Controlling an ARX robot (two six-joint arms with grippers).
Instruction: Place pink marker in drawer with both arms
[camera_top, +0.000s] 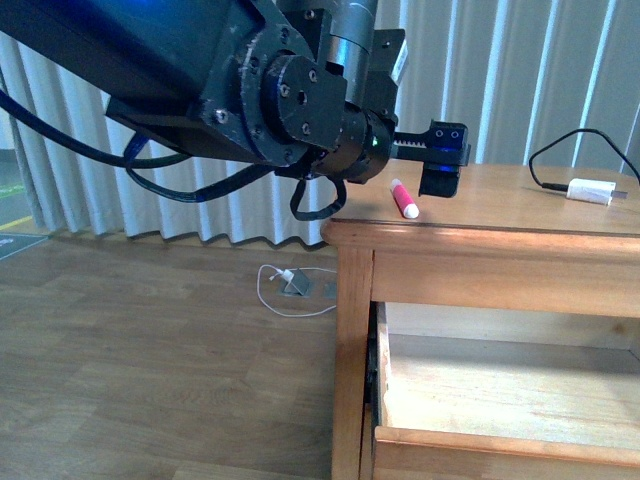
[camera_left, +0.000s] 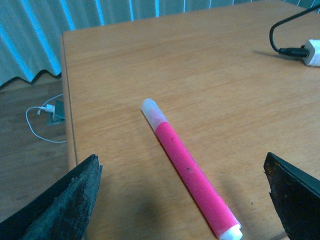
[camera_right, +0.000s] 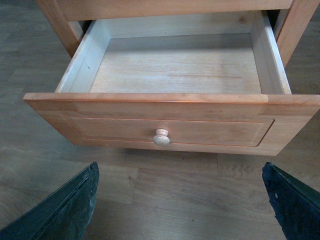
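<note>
**Pink marker not picked up yet, drawer already open**

Front view: marker lies flat on the desk top, close to the front-left corner, just back from the front edge. Robot's left gripper hangs just behind it, above the wood, not touching. Jaw gap is hard to read from this angle. Below the front edge the drawer is pulled out, nothing seen inside. Charger plug sits well apart, toward the right edge.

Left wrist view: both fingers spread wide, marker on the desk between them, no contact. Nothing held.

Right wrist view: the right gripper is spread too and holds nothing. It hovers over the floor in front of the drawer, facing the knob. Pale interior is bare in the part shown.

Progress, my read: opening step done. Grasp, carry past the front edge and drop into the drawer are all left. Maybe closing after that, the task doesn't say.
</note>
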